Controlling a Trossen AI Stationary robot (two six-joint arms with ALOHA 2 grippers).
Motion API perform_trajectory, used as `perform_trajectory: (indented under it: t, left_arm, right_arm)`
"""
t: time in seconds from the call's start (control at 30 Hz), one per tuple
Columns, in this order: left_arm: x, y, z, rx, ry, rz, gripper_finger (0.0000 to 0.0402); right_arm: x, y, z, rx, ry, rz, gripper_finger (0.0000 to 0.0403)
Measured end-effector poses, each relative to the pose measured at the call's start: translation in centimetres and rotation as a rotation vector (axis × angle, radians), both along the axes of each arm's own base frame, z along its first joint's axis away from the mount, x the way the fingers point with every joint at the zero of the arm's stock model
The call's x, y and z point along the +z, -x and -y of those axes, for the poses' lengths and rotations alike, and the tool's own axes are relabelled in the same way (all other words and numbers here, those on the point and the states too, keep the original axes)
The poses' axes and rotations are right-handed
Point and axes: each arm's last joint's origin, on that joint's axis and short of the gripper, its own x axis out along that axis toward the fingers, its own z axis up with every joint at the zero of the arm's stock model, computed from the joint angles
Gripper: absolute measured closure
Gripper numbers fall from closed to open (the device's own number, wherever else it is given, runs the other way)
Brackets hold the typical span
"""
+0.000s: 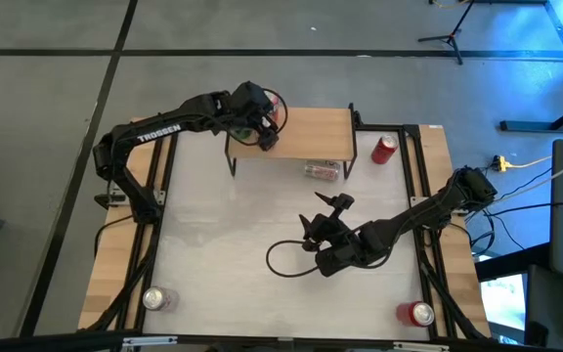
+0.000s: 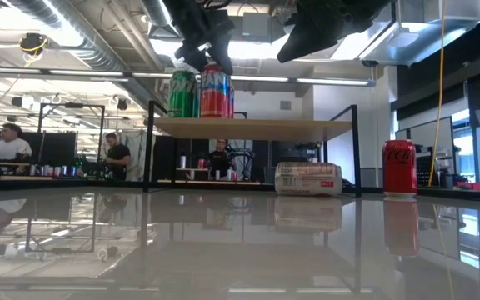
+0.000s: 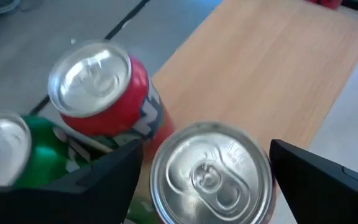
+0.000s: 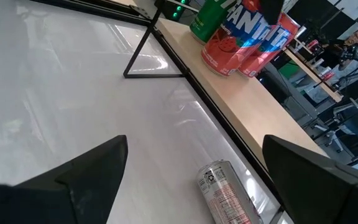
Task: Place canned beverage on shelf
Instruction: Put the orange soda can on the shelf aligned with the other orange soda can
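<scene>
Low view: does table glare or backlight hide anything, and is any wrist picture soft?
Low view: the glossy table mirrors the shelf and the red cola can; ceiling lights leave the arms overhead as silhouettes, yet the cans read clearly. Left wrist view: the nearest can top between the left hand's fingers looks soft. Right wrist view: sharp, with mild sheen on the table.

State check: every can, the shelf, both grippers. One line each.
shelf: upright, cans on its left end, the rest bare.
green can: upright on shelf.
red Fanta cans: upright on shelf.
left gripper: open, fingers either side of a can top on the shelf.
white can: on its side on table under shelf.
Coke can: upright on table beside shelf.
right gripper: open, empty, above table.
</scene>
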Motion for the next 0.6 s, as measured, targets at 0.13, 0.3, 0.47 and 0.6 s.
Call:
perform_trajectory:
  t: [0.13, 0.3, 0.47, 0.6]
  left_arm:
    - [1.4, -0.1, 0.2, -0.018, -0.032, 0.026, 0.0067]
    - [3.4, -0.3, 1.4, -0.076, -0.072, 0.039, 0.0067]
    - [4.1, -0.2, 3.8, -0.127, -0.104, -0.032, 0.0067]
    - [4.0, 0.6, 6.2, -0.134, -0.135, -0.159, 0.0067]
  right_arm:
    - [0.0, 0.0, 0.0, 0.0, 0.0, 0.0, 0.0033]
    - [0.0, 0.0, 0.0, 0.007, -0.002, -0.008, 0.0033]
    - [0.0, 0.0, 0.0, 0.011, -0.001, -0.014, 0.0033]
    - [-0.1, 0.0, -0.1, 0.026, -0.014, -0.027, 0.0033]
